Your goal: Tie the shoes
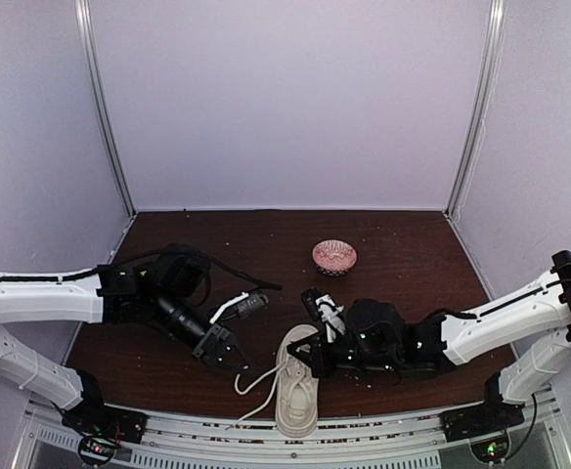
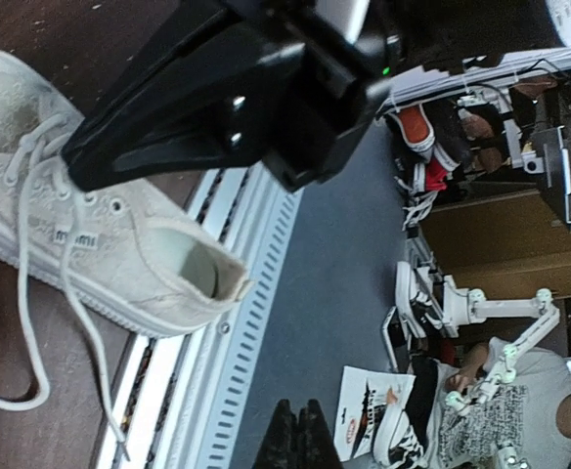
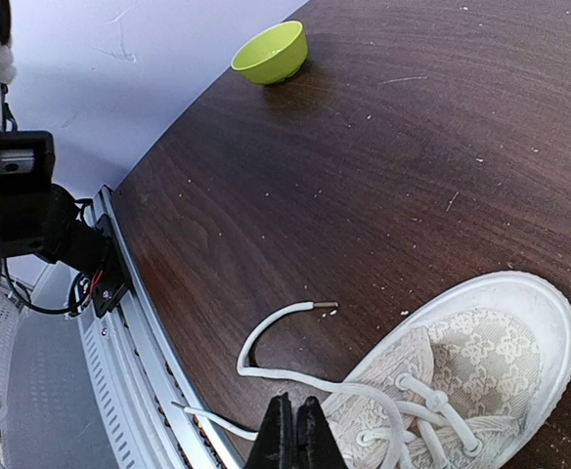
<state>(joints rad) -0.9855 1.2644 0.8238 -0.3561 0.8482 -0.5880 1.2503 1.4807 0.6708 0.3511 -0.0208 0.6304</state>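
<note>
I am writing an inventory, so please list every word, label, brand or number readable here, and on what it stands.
The shoe has a side tag: letters too blurred to read.
A printed sheet on the floor: too small to read.
No other text is readable.

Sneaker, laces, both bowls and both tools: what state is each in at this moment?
Sneaker, upright on its sole, untied.
Laces, loose, ends free.
Patterned bowl, upright.
Green bowl, upright.
Left tool, shut, holding nothing.
Right tool, shut beside a lace; grip unclear.
</note>
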